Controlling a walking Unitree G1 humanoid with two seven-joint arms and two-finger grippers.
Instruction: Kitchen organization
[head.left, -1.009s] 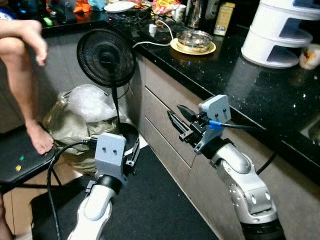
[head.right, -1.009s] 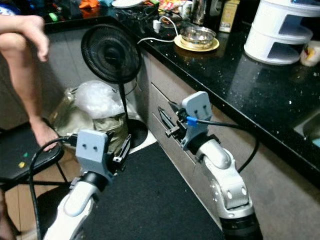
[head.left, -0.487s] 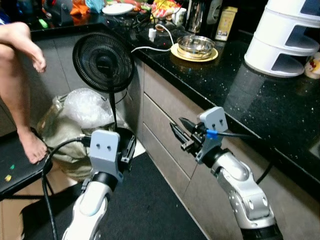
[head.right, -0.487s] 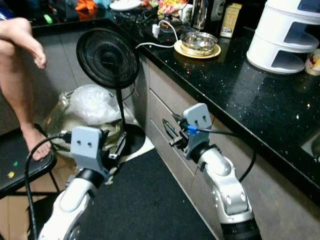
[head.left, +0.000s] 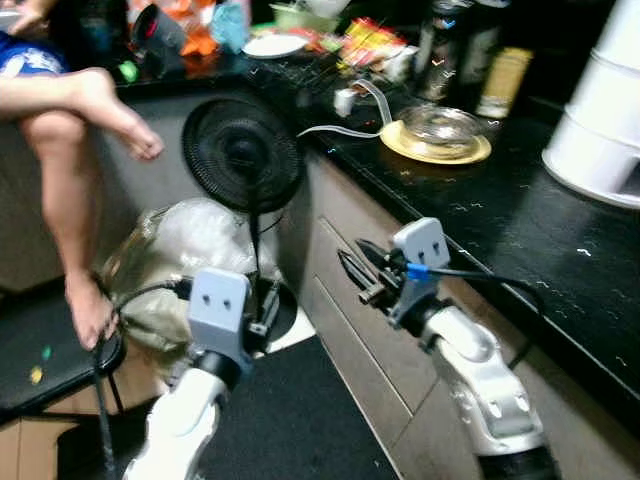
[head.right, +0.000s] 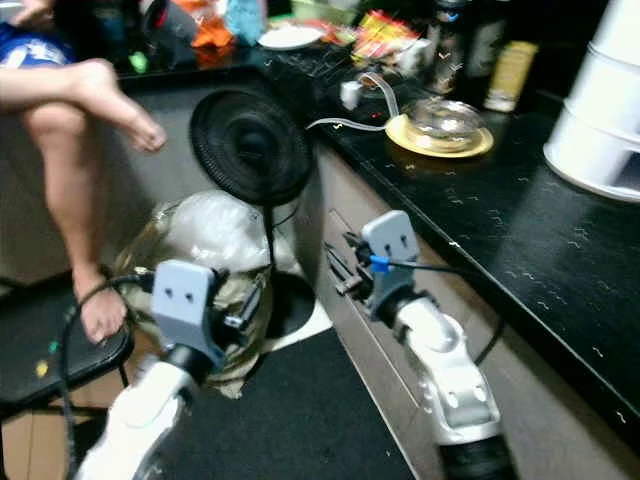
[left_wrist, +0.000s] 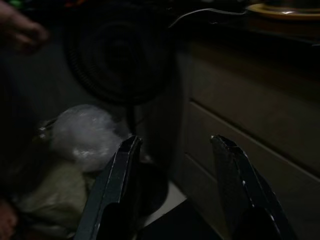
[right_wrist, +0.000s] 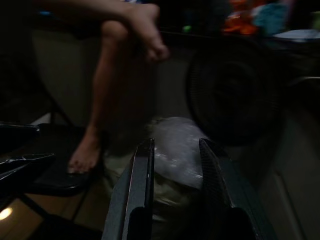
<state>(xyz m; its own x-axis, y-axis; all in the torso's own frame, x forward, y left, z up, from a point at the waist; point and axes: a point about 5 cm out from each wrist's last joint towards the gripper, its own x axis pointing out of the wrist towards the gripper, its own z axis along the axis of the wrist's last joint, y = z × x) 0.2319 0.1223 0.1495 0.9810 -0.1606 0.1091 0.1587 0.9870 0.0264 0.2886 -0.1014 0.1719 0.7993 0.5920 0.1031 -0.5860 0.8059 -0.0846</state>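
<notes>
Right gripper (head.left: 352, 272), jaws narrowly parted and empty, points along the drawers (head.left: 345, 265); left gripper (left_wrist: 175, 145), wide, is nearer.

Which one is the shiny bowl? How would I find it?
Start at the long black countertop above the drawers. Go along it past the white stacked rack. The bowl is the see-through shiny one sitting on a round yellow plate, beside a white cable.
</notes>
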